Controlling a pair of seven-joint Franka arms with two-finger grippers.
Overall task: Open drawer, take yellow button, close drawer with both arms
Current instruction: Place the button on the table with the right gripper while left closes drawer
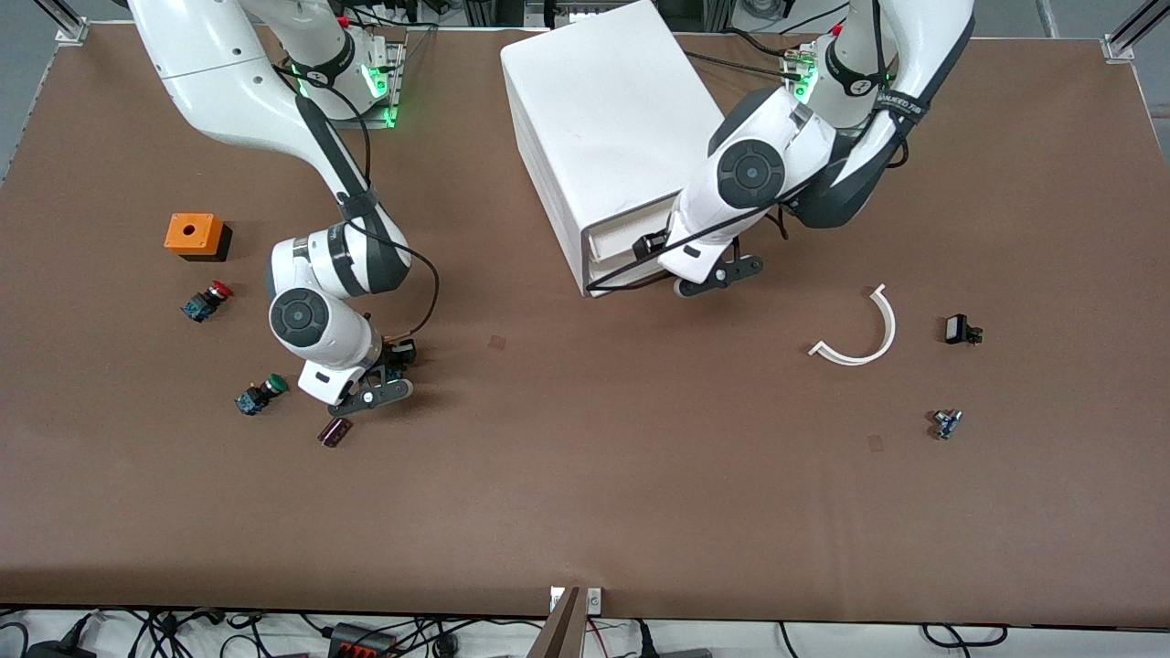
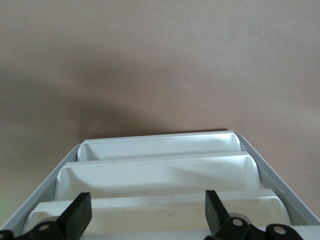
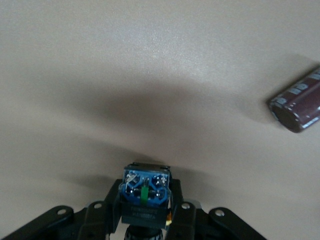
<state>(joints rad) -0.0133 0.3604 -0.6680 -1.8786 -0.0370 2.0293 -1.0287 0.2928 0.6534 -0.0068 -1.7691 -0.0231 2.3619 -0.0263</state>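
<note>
The right gripper [image 1: 397, 358], in the middle band of the front view toward the right arm's end of the table, is clamped tight on the button [image 1: 403, 349]. It hangs low over the bare table [image 1: 585, 493], just beside a green button [image 1: 260, 394] and a dark red cylinder [image 1: 335, 431]. So the button is out of the cabinet [image 1: 603, 119] and in hand; what seems left once it is set down is closing the drawer [image 1: 623, 239].

That job falls to the left gripper [image 1: 654, 245], at the cabinet's front in the upper middle of the front view. Its fingers [image 2: 80, 212] are spread wide and grip nothing. In the left wrist view they straddle the nearest of the stepped white drawer fronts [image 2: 150, 210].

To close it well, I would push squarely on the middle of the front, along the line the drawer slides. An off-centre shove could jam a shallow plastic tray or skid the light cabinet across the table. Go slowly and stop once the front sits flush with its neighbours. The right arm should simply set its button down on the table now and stay away from the red button [image 1: 208, 300] and the green one.

The button shows best in the right wrist view, low in the frame: a squarish blue-and-black body [image 3: 144, 192] with metal terminals and a green mark, pinched between the fingers. Its cap faces away there, so I cannot tell its colour.
</note>
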